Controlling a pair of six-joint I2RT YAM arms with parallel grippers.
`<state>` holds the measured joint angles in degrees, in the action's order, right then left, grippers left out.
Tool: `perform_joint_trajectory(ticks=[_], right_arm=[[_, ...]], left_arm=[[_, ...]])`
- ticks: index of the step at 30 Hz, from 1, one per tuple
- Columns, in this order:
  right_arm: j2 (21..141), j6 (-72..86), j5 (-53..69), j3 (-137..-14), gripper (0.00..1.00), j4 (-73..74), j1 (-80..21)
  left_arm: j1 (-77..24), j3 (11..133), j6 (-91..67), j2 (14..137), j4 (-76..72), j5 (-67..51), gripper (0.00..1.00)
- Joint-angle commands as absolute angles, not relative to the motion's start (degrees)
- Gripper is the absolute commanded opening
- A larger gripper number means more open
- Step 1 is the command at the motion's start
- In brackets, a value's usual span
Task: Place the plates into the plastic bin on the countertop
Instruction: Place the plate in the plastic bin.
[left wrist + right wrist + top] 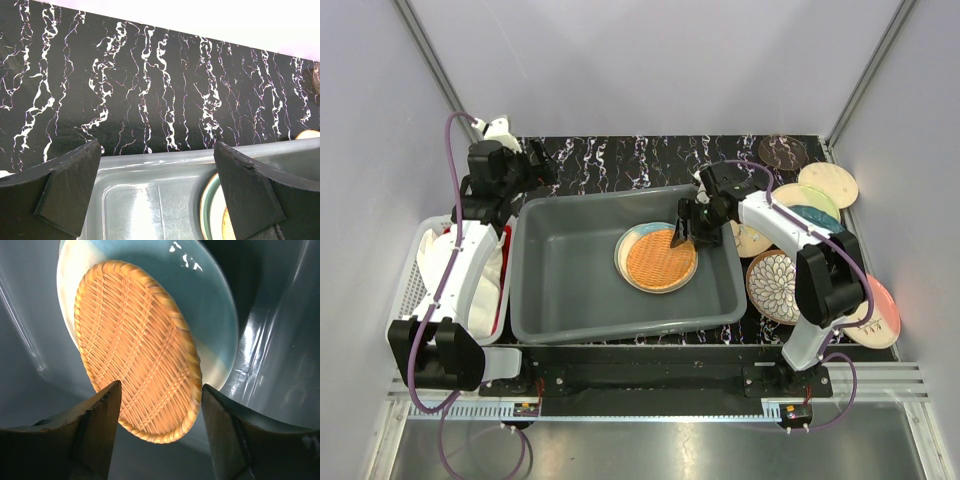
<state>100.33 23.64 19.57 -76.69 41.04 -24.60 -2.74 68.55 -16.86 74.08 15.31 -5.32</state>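
Right hand (160,386), fingers spread, hovers above the orange woven plate (137,345) lying on a cream-and-blue plate (215,310)

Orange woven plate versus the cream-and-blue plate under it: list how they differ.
The orange woven plate has a rough, matte basket weave; the cream-and-blue plate is smooth and glossy. The orange woven plate lies on top, fully visible; the cream-and-blue plate sits beneath it, showing only along one side. Both are round and lie inside the plastic bin.
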Motion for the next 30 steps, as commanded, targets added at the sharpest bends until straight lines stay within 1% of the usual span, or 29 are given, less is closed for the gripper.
perform_joint_trajectory(ticks=[1,5,13,19,23,24,25,27,30], right_arm=[[96.6,24.2,15.0,-76.0,0.74,44.2,-22.9],[94.8,23.3,14.6,-76.2,0.76,46.1,-22.9],[91.1,22.0,13.4,-78.2,0.77,48.3,-22.9],[90.2,21.8,12.2,-84.0,0.8,49.8,-20.9],[88.3,24.6,14.3,-86.9,0.82,49.7,-12.3],[87.8,25.5,14.8,-86.6,0.82,49.4,-6.9],[87.1,26.4,14.7,-85.8,0.82,48.5,-4.7],[84.8,29.7,13.0,-82.7,0.82,46.4,1.8],[81.2,37.2,12.6,-75.3,0.82,43.0,7.4]], left_arm=[[-2.7,71.5,-16.0,74.5,12.5,-4.3,0.99],[-2.7,71.2,-16.0,74.4,12.5,-4.5,0.99],[-2.7,69.6,-16.6,73.9,11.8,-4.9,0.99],[-2.7,69.1,-16.5,73.3,11.9,-4.7,0.99],[-2.7,69.2,-16.3,73.3,12.0,-4.6,0.99],[-2.7,69.2,-16.3,73.3,12.0,-4.3,0.99],[-2.7,69.2,-16.3,73.3,12.0,-4.1,0.99],[-2.7,69.2,-16.1,73.4,12.0,-3.8,0.99],[-2.7,69.0,-15.8,73.3,12.0,-3.4,0.99]])
